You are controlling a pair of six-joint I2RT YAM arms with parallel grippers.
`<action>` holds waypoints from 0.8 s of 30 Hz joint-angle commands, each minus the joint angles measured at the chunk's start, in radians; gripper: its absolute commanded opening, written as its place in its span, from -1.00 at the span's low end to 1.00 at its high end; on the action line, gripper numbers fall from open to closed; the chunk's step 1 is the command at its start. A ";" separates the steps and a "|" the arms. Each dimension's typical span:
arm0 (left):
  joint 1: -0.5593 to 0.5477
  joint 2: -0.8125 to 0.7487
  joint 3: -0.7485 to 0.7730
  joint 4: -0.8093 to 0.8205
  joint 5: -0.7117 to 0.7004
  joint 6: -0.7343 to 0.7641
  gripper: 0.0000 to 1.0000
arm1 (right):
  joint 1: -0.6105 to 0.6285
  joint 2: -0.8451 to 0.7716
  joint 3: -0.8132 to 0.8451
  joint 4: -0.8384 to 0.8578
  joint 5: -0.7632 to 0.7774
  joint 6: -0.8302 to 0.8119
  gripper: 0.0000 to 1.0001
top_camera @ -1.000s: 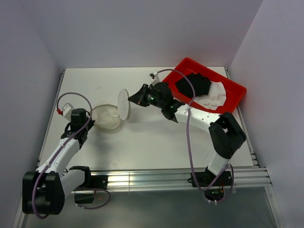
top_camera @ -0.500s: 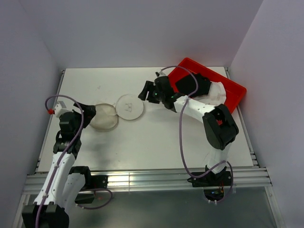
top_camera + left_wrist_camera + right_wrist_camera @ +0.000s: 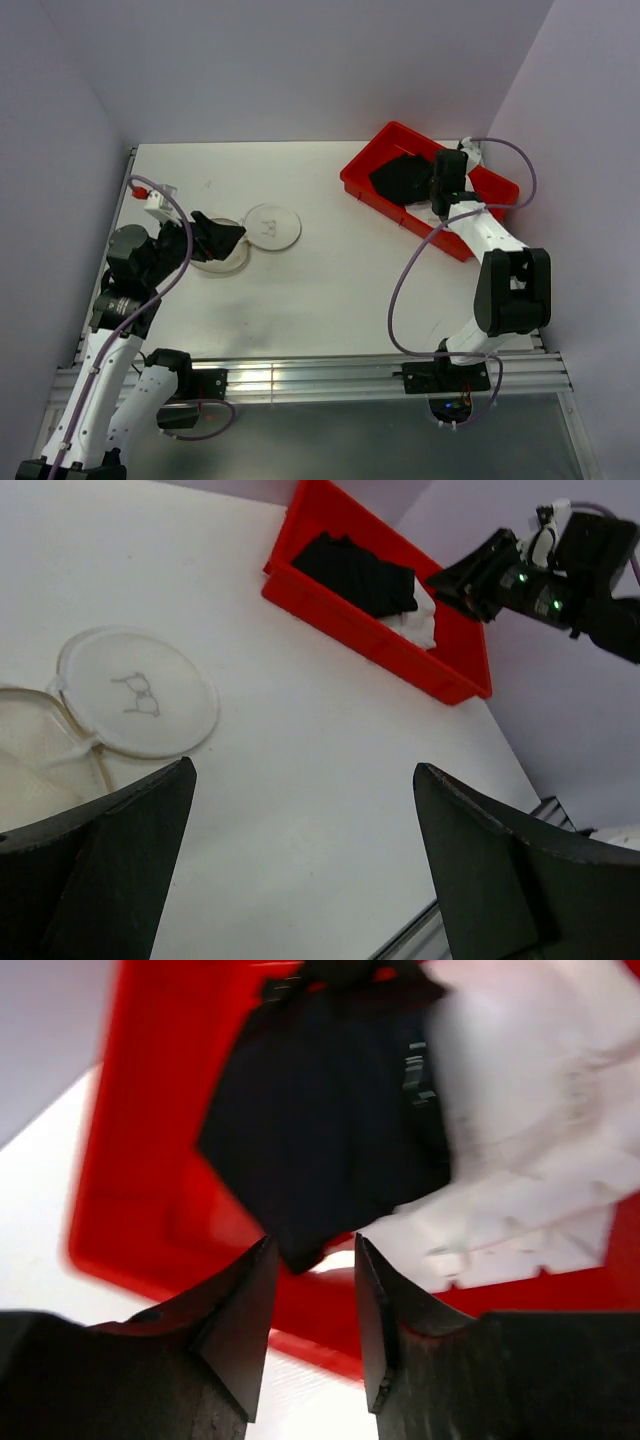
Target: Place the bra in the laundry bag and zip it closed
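Note:
The laundry bag [image 3: 222, 263] lies at the table's left with its round lid [image 3: 272, 226] flipped open flat beside it. The left wrist view shows the lid [image 3: 140, 690] and a strip of the bag's mesh body [image 3: 30, 755]. My left gripper [image 3: 232, 241] hovers over the bag's mouth, open and empty [image 3: 302, 770]. The bra [image 3: 530, 1160] is white fabric in the red tray [image 3: 380, 200], beside a black cloth [image 3: 320, 1130]. My right gripper [image 3: 314, 1245] hangs above the tray's near wall, open with a narrow gap and holding nothing. In the top view its arm hides most of the bra.
The red tray [image 3: 350, 630] stands at the back right near the wall corner, with the black cloth [image 3: 400, 178] in its left half. A metal rail runs along the table's near edge. Purple walls close in on three sides.
Both grippers opened and let go of the bag. The lid dropped flat onto the table. My right arm swung right to the red tray; my left arm moved in over the bag and lifted.

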 commanded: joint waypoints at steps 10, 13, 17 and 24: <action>-0.090 0.003 -0.031 -0.081 0.020 0.123 0.92 | -0.135 0.308 0.266 -0.128 0.013 -0.046 0.08; -0.090 0.011 -0.031 -0.081 0.016 0.121 0.92 | -0.143 0.327 0.268 -0.107 -0.013 -0.049 -0.42; -0.086 0.020 -0.029 -0.079 0.005 0.120 0.91 | -0.143 0.270 0.212 0.005 -0.045 -0.058 -1.00; -0.069 0.035 -0.033 -0.069 0.020 0.113 0.91 | -0.129 -0.003 0.062 0.160 -0.209 -0.012 -1.00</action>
